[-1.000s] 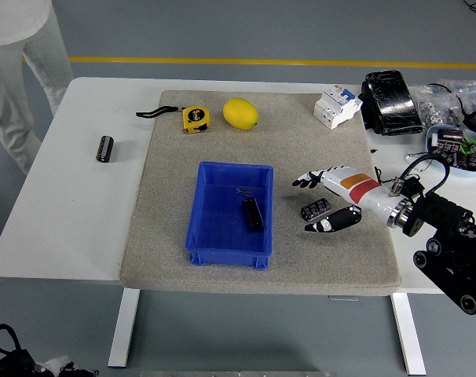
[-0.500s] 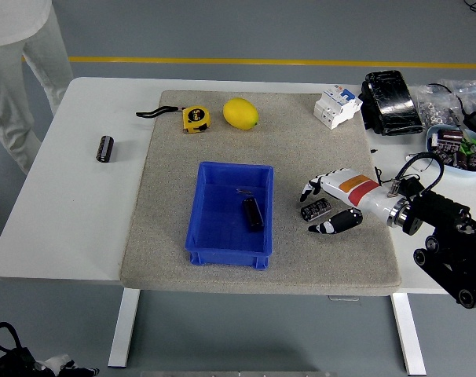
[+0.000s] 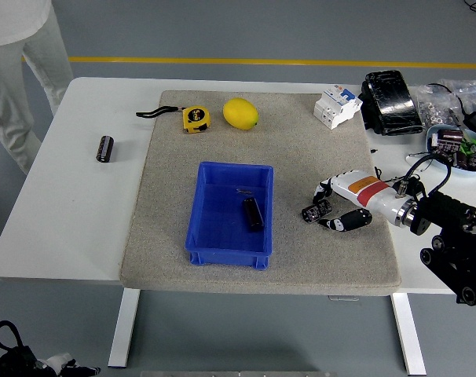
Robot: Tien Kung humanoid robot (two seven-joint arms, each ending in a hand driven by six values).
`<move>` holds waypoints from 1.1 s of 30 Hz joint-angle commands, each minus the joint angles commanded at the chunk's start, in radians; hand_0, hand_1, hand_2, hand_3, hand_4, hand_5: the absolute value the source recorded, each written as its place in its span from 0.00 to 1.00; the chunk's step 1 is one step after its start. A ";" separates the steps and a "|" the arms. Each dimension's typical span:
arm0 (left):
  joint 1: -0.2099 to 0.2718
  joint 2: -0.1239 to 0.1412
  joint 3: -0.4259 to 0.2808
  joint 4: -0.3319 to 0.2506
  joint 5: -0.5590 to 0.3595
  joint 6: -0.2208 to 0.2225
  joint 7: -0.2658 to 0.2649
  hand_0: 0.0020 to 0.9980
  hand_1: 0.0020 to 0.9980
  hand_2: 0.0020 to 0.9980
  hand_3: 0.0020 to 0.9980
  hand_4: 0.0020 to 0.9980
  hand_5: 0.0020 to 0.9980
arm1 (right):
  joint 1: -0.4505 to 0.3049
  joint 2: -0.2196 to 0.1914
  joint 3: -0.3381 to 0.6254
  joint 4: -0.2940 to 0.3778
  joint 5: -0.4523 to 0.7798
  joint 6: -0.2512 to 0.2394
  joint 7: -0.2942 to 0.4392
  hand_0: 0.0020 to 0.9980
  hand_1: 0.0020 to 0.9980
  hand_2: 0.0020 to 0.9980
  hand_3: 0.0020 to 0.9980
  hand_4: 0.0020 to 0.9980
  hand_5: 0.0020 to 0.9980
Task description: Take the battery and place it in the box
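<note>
Head view: the right hand (image 3: 338, 206) has come down and its fingers have curled onto the battery (image 3: 316, 211), which lies on the mat (image 3: 301, 149) beside the box (image 3: 214, 247). Grasp looks formed; lift pending.

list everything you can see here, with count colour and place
battery: 1, black, on the mat right of the box, at the right hand's fingers
box: 1, blue, mat centre, a dark object inside
mat: 1, grey-beige, covering the table's middle
tape measure: 1, yellow and black, mat's far left
lemon: 1, yellow, mat's far edge
circuit breaker: 1, white, mat's far right corner
cylinder: 1, black, bare table left of the mat
black pack: 1, far right of table
blue bowl: 1, small parts inside, right edge
table: 1, white
person: 1, light clothes, top left
right hand: 1, white and black, curled around the battery; grip not certain
</note>
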 joint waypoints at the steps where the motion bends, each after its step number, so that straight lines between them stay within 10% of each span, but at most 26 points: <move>1: 0.000 0.000 0.001 0.000 -0.001 0.000 0.000 0.63 0.57 0.60 0.72 0.72 0.70 | 0.000 0.000 0.001 0.000 0.000 -0.004 0.002 0.56 0.55 0.57 0.56 0.73 0.13; 33: 0.010 0.003 -0.007 0.000 0.003 -0.004 0.000 0.63 0.56 0.60 0.71 0.73 0.70 | -0.009 -0.015 0.027 0.019 0.007 0.006 0.014 0.44 0.45 0.48 0.49 0.63 0.03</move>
